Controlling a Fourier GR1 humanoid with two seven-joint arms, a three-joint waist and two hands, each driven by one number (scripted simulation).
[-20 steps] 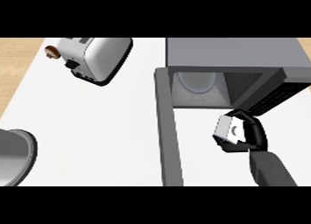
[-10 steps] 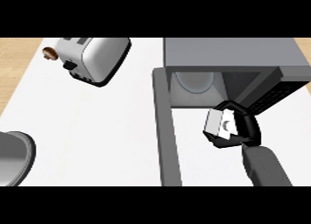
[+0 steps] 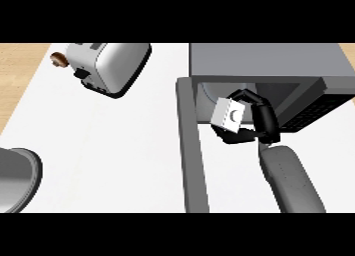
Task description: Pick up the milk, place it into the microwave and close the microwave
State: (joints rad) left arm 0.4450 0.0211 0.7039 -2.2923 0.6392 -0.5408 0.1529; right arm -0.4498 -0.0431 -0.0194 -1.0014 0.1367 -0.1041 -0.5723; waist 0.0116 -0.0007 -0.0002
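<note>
- Head view, steeply down on a white desk [image 3: 99, 150] with a wood-toned strip along its left and upper edges.
- Right robot hand [image 3: 255, 122] — black, on a grey forearm [image 3: 289, 177] entering from the lower edge — has its fingers and thumb curled round the milk [image 3: 229, 113], gripping it.
- Milk: a small white carton with a dark mark on its facing side, tilted, held off the desk at the mouth of the microwave [image 3: 272, 65]; whether it has crossed into the cavity cannot be told from this angle.
- Microwave: grey box at upper right, its cavity open towards the viewer, with a pale round plate [image 3: 212, 95] visible inside behind the carton.
- Door [image 3: 192, 150]: a long grey panel swung fully open, running from the left front corner of the microwave down towards the lower edge, just left of the hand.
- Control panel [image 3: 316, 107]: dark strip on the right of the microwave front, close beside the hand.
- Toaster [image 3: 110, 65]: silver with a black lever at its left end, at upper left, well apart from the microwave.
- Pot [image 3: 10, 177]: grey and rounded, cut off by the left edge at lower left.
- Left robot hand: not visible.
</note>
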